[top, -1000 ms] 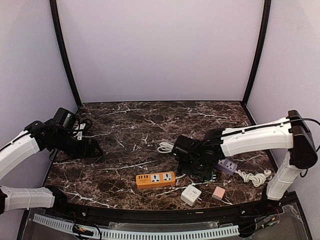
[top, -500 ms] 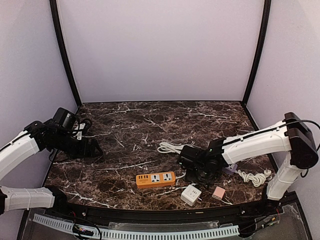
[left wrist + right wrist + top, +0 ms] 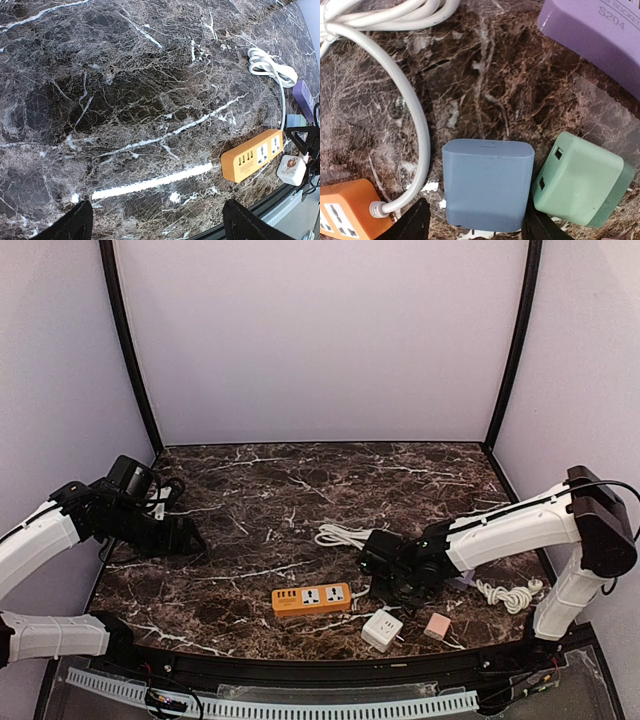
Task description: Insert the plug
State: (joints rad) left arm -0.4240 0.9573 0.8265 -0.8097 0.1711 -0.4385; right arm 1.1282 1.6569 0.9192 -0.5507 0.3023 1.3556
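A blue plug (image 3: 487, 185) lies on the marble table between the fingers of my right gripper (image 3: 477, 222), prongs toward the camera. The right finger touches its side; a narrow gap shows on the left, so the jaws are open around it. A green plug (image 3: 580, 180) lies just to its right. The orange power strip (image 3: 311, 598) sits near the front edge, left of my right gripper (image 3: 395, 585); its end (image 3: 345, 210) shows in the right wrist view. My left gripper (image 3: 190, 538) hovers open and empty at the left, its fingers wide in the left wrist view (image 3: 157, 227).
A purple power strip (image 3: 600, 35) lies beyond the green plug. The orange strip's white cable (image 3: 395, 75) loops beside the blue plug to a coil (image 3: 338, 535). A white adapter (image 3: 382, 629) and a pink adapter (image 3: 437, 626) sit near the front edge. Another white coil (image 3: 510, 593) is at the right.
My right gripper has come down to the table and its jaws have narrowed around the blue plug. The left arm has barely moved.
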